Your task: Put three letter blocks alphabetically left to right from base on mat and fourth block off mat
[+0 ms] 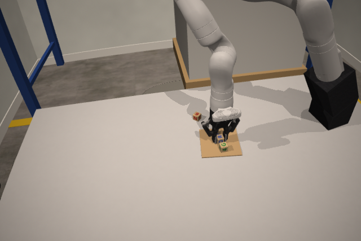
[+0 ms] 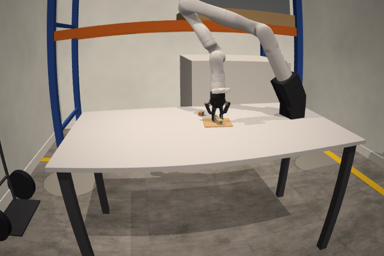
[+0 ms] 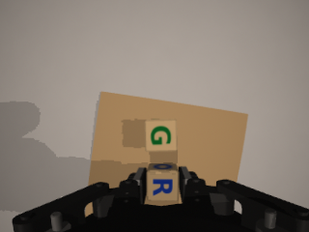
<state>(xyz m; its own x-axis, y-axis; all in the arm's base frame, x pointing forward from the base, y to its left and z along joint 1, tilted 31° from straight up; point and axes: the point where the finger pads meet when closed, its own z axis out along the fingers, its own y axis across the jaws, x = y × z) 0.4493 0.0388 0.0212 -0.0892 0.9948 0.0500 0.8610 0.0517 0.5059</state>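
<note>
A tan mat [image 1: 217,149] lies on the white table. On it a block with a green G [image 1: 224,146] sits flat, and a block with a blue R [image 1: 220,138] sits close behind it. In the wrist view the G block [image 3: 161,135] lies just beyond the R block [image 3: 161,188] on the mat [image 3: 207,135]. My gripper [image 3: 162,177] points straight down over the R block with a finger close on each side, slightly parted from it. A block with red marks [image 1: 197,115] lies on the table off the mat's far left corner. The gripper [image 1: 220,134] hides whatever is behind the R block.
The arm's black base [image 1: 332,95] stands at the table's right rear. A grey box with a wooden rim [image 1: 242,57] stands behind the table. Blue rack posts [image 1: 17,66] stand at the left.
</note>
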